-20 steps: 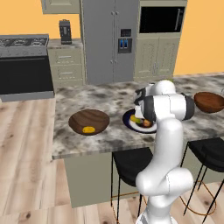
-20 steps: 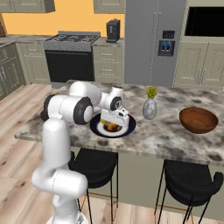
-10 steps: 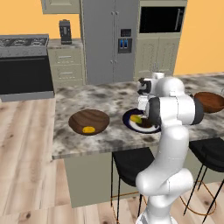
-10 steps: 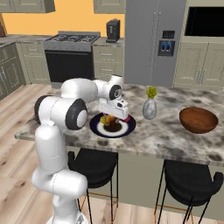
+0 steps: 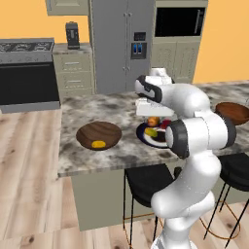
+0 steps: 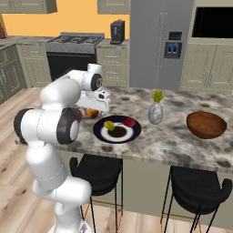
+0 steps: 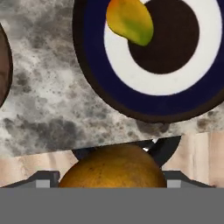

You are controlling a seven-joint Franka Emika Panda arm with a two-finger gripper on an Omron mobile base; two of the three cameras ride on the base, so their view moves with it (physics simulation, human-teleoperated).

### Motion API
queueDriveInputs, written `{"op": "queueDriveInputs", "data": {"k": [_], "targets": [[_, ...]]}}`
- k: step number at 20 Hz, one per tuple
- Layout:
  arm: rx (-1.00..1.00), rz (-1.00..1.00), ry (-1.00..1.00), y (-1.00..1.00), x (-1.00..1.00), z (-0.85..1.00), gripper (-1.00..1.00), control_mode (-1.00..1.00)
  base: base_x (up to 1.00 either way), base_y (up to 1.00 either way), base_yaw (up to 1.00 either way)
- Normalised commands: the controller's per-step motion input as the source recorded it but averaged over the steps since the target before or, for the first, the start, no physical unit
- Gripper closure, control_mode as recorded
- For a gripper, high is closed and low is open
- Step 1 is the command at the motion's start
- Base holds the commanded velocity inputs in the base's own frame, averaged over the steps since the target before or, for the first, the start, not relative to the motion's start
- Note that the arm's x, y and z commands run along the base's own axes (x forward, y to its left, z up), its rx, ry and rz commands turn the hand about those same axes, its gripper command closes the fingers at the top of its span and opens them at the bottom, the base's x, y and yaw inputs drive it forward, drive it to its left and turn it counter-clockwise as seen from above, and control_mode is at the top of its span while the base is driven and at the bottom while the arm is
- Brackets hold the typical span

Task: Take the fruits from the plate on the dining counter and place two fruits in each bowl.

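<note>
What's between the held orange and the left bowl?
Nothing visible. The gripper holds the orange above the counter, beside the plate. The bowl with the yellow fruit lies past bare counter.

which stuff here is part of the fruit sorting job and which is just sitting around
Job: plate, yellow-green fruit, red fruit, orange fruit in the gripper, yellow fruit in the left bowl, right bowl.
Lying about: vase, stools.

White arm bent forward, wrist turned down, fingers (image 6: pixel 93 112) clamped around an orange fruit (image 7: pixel 111 167)
</note>
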Motion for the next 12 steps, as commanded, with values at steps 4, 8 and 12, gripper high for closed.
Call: {"op": "queueDriveInputs", "data": {"k": [4, 8, 12], "targets": [[0.03, 0.32, 0.10, 1.00, 0.12, 0.31, 1.00, -1.00, 0.00, 0.00, 0.00], [0.12, 0.40, 0.12, 1.00, 0.39, 0.07, 1.00, -1.00, 0.00, 0.00, 0.00], [0.12, 0.37, 0.03, 1.00, 0.63, -0.08, 1.00, -1.00, 0.00, 0.00, 0.00]]}}
